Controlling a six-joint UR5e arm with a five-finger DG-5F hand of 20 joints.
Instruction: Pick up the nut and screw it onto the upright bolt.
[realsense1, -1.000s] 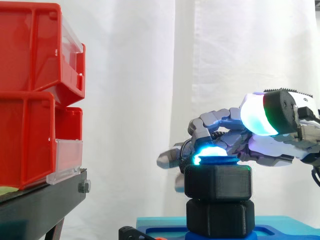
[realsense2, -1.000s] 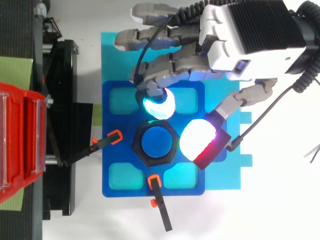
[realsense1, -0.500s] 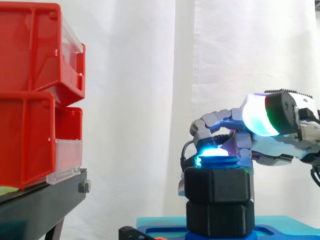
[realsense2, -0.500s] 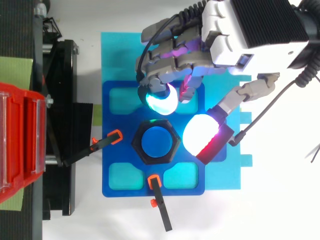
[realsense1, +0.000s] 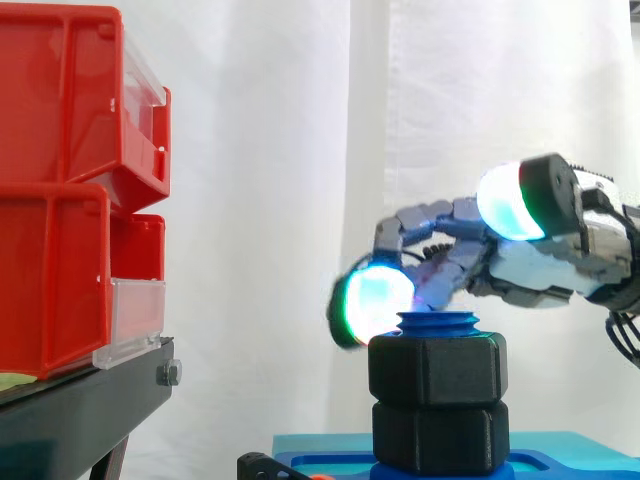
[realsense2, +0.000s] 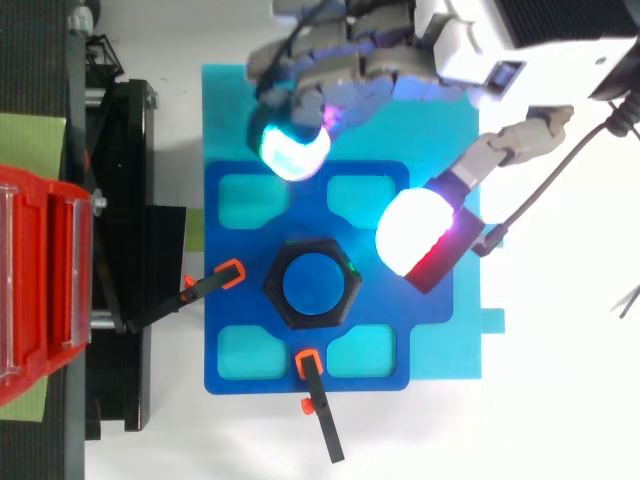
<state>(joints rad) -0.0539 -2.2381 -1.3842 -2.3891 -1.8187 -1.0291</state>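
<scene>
Black hex nut (realsense1: 437, 367) seated around the upright blue bolt (realsense1: 437, 323), bolt top poking just above it, a second black hex block (realsense1: 440, 436) directly beneath. From above, nut and bolt at the middle of a dark blue plate (realsense2: 385, 345) on a cyan sheet (realsense2: 225, 120), with two orange-tipped clamps (realsense2: 231, 272) near the nut. Hand (realsense2: 470, 50) half open, holding nothing, fingers curled, clear of the nut. Glowing cyan fingertip (realsense2: 290, 150) over the sheet, beyond the plate's upper edge in the top view. White thumb pad (realsense2: 415, 228) over the plate's right side, near the nut but apart. In the side view, hand reaching in from the right, fingertip level with the bolt top. Red bins (realsense1: 70, 180) on a black stand (realsense1: 90, 410), well apart at the left.
</scene>
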